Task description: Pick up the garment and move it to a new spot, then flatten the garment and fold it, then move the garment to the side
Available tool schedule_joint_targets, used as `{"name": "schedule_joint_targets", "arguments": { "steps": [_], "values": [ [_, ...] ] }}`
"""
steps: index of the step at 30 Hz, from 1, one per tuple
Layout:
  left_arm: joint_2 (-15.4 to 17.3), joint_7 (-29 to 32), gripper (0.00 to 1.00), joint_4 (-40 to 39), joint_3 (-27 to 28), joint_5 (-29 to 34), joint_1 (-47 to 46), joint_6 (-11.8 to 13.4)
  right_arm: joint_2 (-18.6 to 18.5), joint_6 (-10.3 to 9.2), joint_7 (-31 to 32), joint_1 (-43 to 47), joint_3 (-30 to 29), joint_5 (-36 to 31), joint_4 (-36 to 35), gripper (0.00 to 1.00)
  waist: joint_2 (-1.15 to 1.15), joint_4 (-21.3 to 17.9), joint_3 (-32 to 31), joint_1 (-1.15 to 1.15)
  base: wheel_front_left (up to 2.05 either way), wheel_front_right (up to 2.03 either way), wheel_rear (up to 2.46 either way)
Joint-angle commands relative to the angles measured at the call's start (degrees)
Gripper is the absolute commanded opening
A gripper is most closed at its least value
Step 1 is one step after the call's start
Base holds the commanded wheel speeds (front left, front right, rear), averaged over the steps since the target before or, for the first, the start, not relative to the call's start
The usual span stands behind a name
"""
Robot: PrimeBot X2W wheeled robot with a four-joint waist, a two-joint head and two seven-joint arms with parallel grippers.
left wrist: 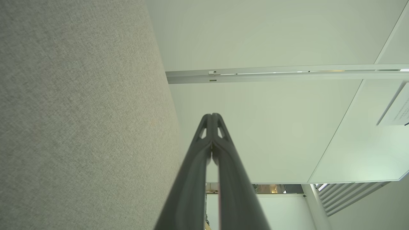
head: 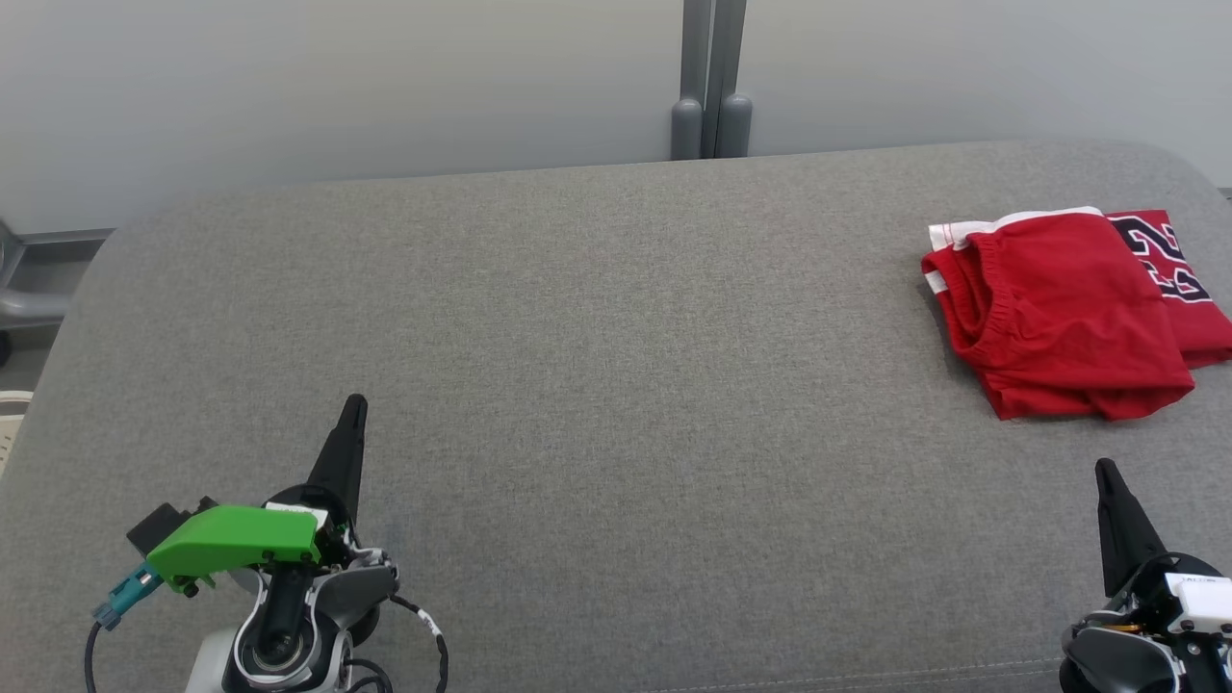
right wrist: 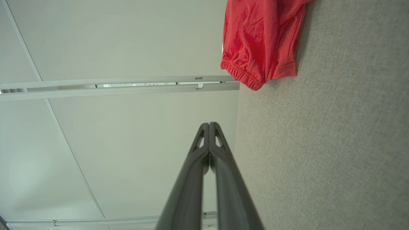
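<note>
A red garment (head: 1068, 313) with white trim and dark numerals lies folded at the far right of the grey table (head: 597, 337). Its elastic waistband faces left, and its right edge runs out of the head view. In the right wrist view the garment (right wrist: 260, 41) lies at the top, well beyond the fingertips. My right gripper (head: 1105, 470) (right wrist: 209, 124) is shut and empty, hovering near the table's front right, a little in front of the garment. My left gripper (head: 355, 401) (left wrist: 212, 115) is shut and empty at the front left, far from the garment.
Pale wall panels stand behind the table, with a grey post (head: 712, 87) rising at the back centre. A grey chair part (head: 24, 289) shows off the table's left edge. Bare grey fabric spreads between the two grippers.
</note>
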Motion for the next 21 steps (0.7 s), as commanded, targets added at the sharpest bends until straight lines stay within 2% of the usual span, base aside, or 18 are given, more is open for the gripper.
{"name": "schedule_joint_targets", "arguments": {
  "steps": [1,21],
  "values": [
    [0.08,0.19,0.0,0.16,0.15,-0.26,-0.7,-0.34,-0.3,0.02,0.15,-0.62,-0.12,0.21,-0.27,0.0,0.0,0.0,0.0,0.0,0.0,0.0,0.0],
    [0.08,0.19,0.0,0.16,0.14,-0.26,-0.7,-0.33,-0.3,0.02,0.14,-0.62,-0.12,0.21,-0.27,0.0,0.0,0.0,0.0,0.0,0.0,0.0,0.0]
  ]
}}
